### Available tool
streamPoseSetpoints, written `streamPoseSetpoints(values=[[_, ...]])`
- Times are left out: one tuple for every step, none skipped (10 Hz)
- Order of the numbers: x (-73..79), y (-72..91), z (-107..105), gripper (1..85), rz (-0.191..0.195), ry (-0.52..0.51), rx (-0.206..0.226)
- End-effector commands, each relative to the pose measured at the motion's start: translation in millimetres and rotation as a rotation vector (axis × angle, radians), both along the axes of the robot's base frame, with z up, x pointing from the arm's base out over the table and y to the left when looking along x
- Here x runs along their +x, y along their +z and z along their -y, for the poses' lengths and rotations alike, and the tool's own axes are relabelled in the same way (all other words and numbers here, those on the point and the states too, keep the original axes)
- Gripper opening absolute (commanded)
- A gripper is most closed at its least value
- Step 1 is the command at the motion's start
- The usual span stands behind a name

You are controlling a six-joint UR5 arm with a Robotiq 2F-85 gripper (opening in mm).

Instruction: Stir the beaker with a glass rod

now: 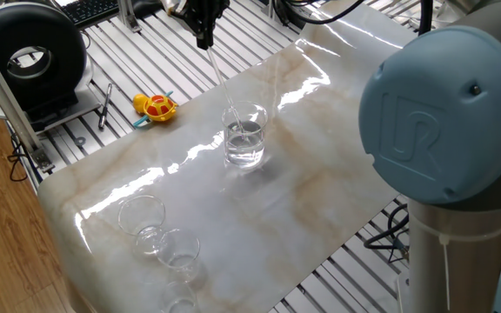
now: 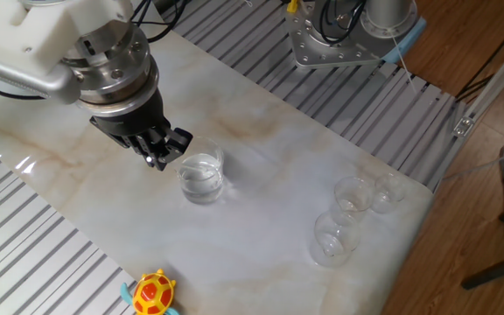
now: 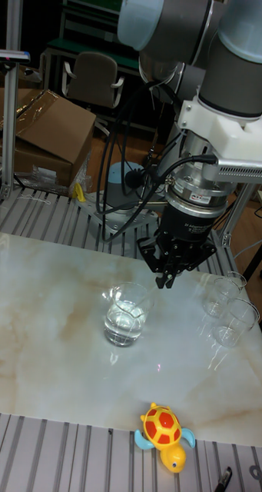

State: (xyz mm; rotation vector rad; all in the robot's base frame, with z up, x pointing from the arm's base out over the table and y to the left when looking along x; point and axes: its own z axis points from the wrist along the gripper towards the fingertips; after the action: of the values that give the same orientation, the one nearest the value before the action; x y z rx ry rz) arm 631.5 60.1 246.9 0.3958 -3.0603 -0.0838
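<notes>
gripper [image 1: 203, 38] sits up and left of the beaker [image 1: 244, 134] in one fixed view, jaws pinched narrow on the top of the glass rod [image 1: 219, 80], which slants down to the right with its tip in the liquid. beaker stands mid-table on the marble sheet [image 1: 320, 156], well apart from the small cups [image 1: 159, 235] and the toy turtle [image 1: 156, 106]. i'd stir with small slow circles, keep the tip off the wall, and hold my height so the thin rod doesn't bend or tip the glass

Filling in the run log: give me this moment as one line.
phase: stirring | gripper: shut on glass rod | rod: tilted, lower end in beaker | beaker: upright on table, holds clear liquid
</notes>
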Motion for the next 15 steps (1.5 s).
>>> streamPoseSetpoints(values=[[2.1, 0.2, -1.0, 1.0, 0.006, -0.001, 0.009], [2.9, -0.4, 0.7, 1.0, 0.008, -0.003, 0.003], [3.2, -0.7, 1.1, 3.3, 0.008, -0.003, 0.001], [4.2, -1.1, 1.2, 6.3, 0.011, 0.002, 0.001], [5.7, -2.1, 1.0, 10.0, 0.014, 0.005, 0.003], [7.3, -3.6, 0.0, 14.7, 0.015, 0.011, 0.008], [8.3, -4.4, -2.3, 18.0, 0.015, 0.012, 0.017], [8.6, -4.2, -2.3, 19.7, 0.015, 0.015, 0.017], [8.7, -4.1, -2.0, 21.0, 0.014, 0.02, 0.016], [9.1, -4.0, -2.7, 22.7, 0.012, 0.022, 0.018], [8.6, -3.8, -2.8, 23.7, 0.009, 0.023, 0.018], [8.6, -3.5, -2.1, 23.7, 0.009, 0.026, 0.017], [8.4, -3.1, -1.9, 23.7, 0.009, 0.028, 0.017], [8.2, -1.5, -0.7, 23.7, 0.011, 0.032, 0.014], [8.5, 1.6, 1.9, 23.7, 0.013, 0.037, 0.005]])
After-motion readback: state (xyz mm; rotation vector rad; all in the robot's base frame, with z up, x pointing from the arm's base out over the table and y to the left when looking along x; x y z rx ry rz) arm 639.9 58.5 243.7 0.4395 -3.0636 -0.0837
